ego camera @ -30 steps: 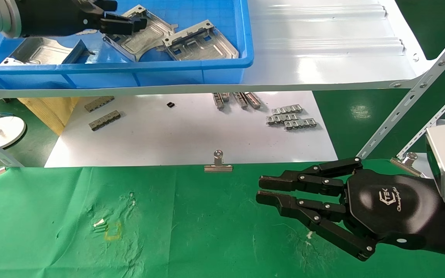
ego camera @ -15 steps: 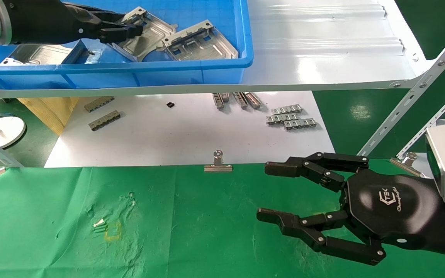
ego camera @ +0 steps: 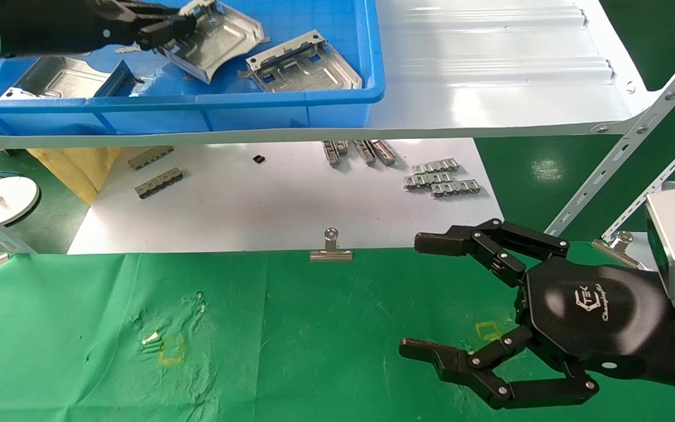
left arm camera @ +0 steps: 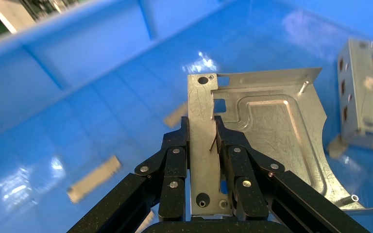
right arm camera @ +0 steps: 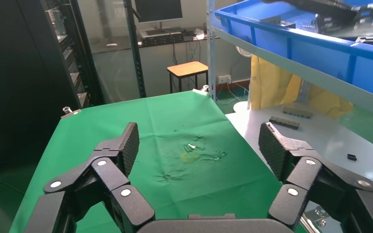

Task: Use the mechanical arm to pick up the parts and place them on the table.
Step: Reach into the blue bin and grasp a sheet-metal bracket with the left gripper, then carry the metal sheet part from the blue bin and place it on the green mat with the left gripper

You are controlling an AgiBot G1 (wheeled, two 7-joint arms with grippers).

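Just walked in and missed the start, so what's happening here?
The left tool has clamped one silvery metal part inside the blue bin on the white shelf. More parts lie in the bin. The right tool hovers open above the green table, holding nothing.

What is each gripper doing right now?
Left gripper: shut on a part over the blue bin.
Right gripper: open, holding nothing, over the table.
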